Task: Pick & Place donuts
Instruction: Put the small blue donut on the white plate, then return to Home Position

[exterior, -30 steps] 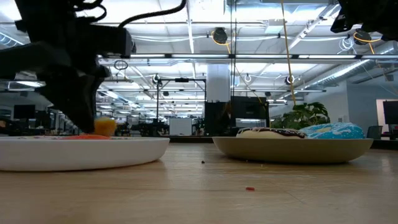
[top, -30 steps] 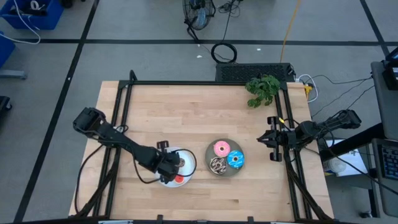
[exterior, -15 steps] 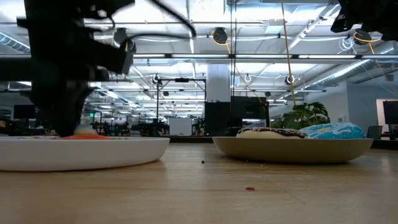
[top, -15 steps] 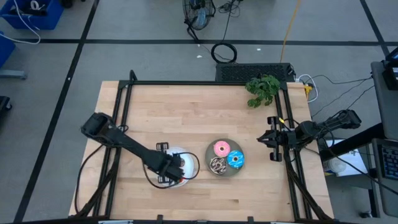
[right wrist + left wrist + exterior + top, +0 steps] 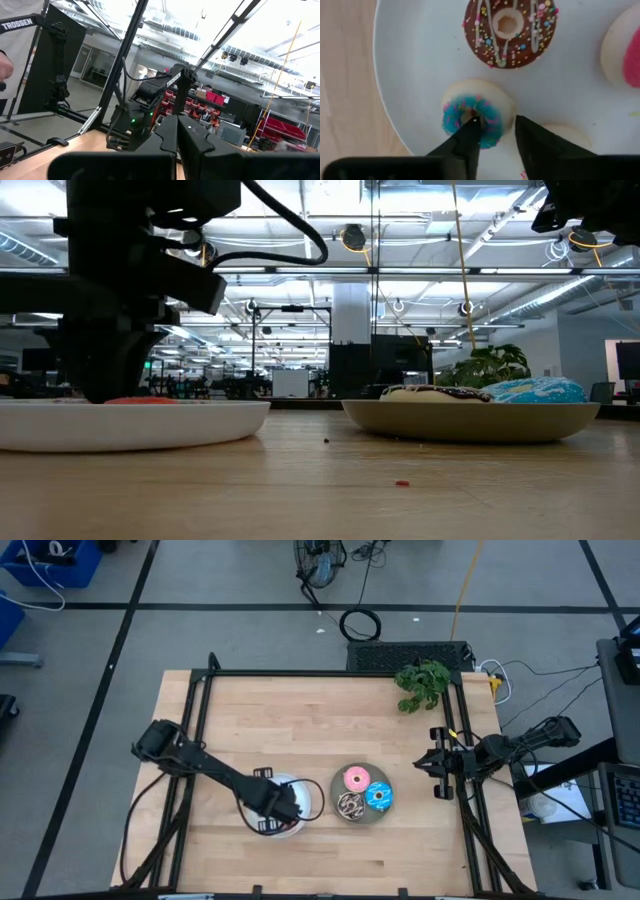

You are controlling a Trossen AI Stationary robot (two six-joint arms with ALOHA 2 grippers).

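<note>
left gripper (image 5: 495,131) jaws part-open astride mini blue donut (image 5: 476,119) rim on white plate (image 5: 415,75); finger in hole could drag it on retract

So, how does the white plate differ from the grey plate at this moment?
The white plate has the left gripper low over it; the grey plate has no gripper near. The white plate holds mini donuts; the grey plate holds larger ones. Both are round.
</note>
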